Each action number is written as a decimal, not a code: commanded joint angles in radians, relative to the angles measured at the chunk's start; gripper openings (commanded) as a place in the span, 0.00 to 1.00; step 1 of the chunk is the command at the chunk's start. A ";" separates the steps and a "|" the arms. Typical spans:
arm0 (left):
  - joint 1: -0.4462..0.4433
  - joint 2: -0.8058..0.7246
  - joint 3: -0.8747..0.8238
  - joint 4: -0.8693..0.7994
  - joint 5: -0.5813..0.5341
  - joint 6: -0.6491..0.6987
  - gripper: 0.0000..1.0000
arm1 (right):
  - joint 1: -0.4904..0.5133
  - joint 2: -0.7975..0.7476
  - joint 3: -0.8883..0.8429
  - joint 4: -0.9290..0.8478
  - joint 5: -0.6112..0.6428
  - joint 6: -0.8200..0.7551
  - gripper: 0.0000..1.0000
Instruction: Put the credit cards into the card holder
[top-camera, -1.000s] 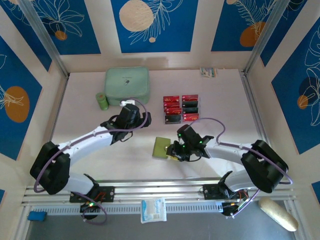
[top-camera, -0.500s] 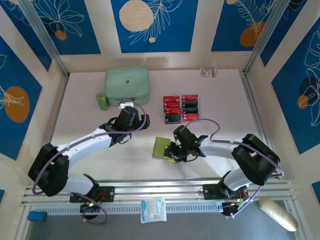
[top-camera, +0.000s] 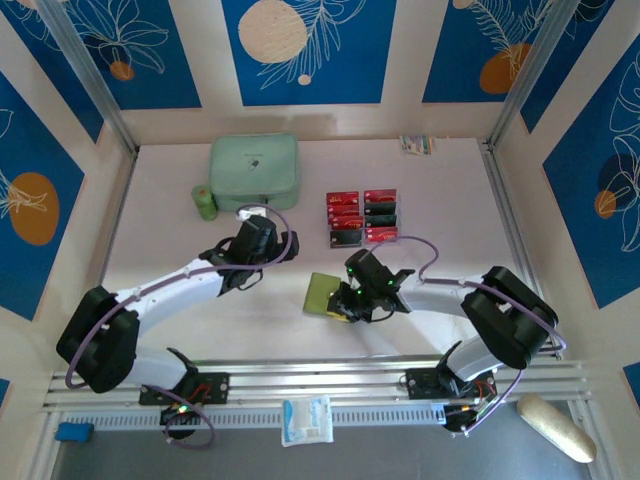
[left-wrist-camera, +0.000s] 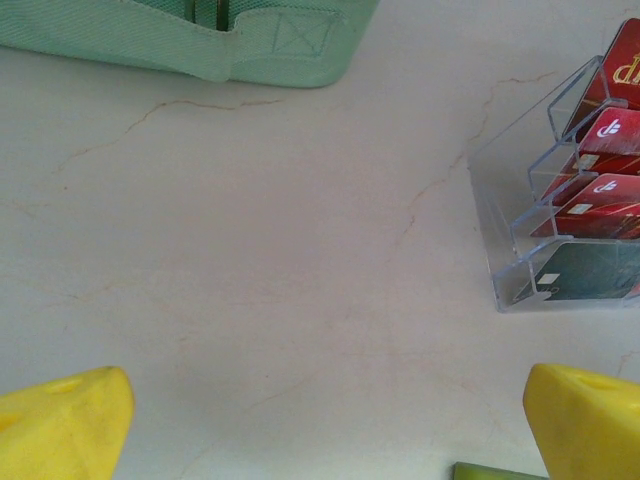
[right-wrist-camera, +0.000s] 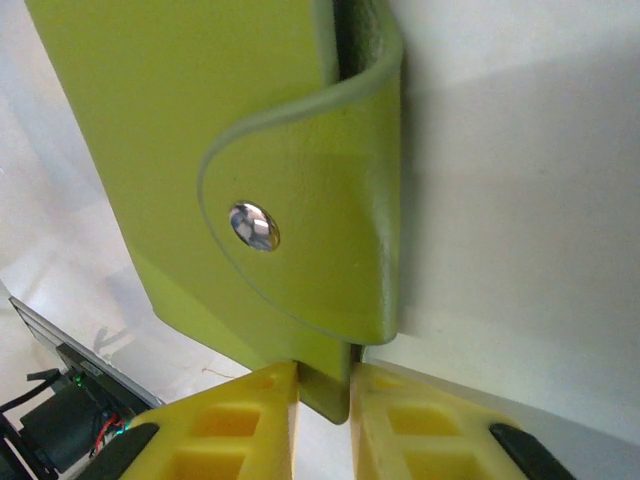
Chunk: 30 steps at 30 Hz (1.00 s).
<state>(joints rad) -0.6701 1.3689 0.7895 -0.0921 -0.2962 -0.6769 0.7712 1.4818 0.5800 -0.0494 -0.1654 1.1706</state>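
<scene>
The olive-green card holder (top-camera: 322, 295) lies shut on the table's near middle, its snap tab (right-wrist-camera: 300, 230) fastened. My right gripper (top-camera: 347, 304) is shut on its near right corner; the yellow fingers (right-wrist-camera: 250, 420) pinch the folded edge from both sides around the gripper's midpoint (right-wrist-camera: 325, 385). Red and black credit cards (top-camera: 362, 215) stand in a clear plastic tray (left-wrist-camera: 500, 200) behind it, red ones (left-wrist-camera: 610, 130) above a black one (left-wrist-camera: 590, 270). My left gripper (top-camera: 260, 244) hangs open over bare table (left-wrist-camera: 330, 420), left of the tray.
A large mint-green zip case (top-camera: 254, 170) sits at the back left, its edge (left-wrist-camera: 200, 30) just beyond my left gripper. A small green roll (top-camera: 204, 203) stands beside it. A small packet (top-camera: 417, 144) lies at the back right.
My right gripper's fingers have closed in on the card holder's corner, and the arm has shifted slightly left. The left arm has barely moved.
</scene>
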 joint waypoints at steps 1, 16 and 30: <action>0.003 -0.012 -0.019 0.014 -0.003 -0.016 1.00 | -0.009 0.011 0.027 0.016 -0.014 0.008 0.17; 0.035 -0.017 0.012 -0.019 0.092 -0.026 1.00 | -0.115 -0.078 0.016 0.126 -0.176 -0.058 0.00; 0.181 -0.017 -0.014 0.265 0.532 -0.325 1.00 | -0.190 -0.184 0.149 0.133 -0.343 -0.110 0.00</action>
<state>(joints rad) -0.5003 1.3537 0.7815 0.0620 0.1135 -0.9127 0.5880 1.3304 0.6926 0.0620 -0.4320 1.0798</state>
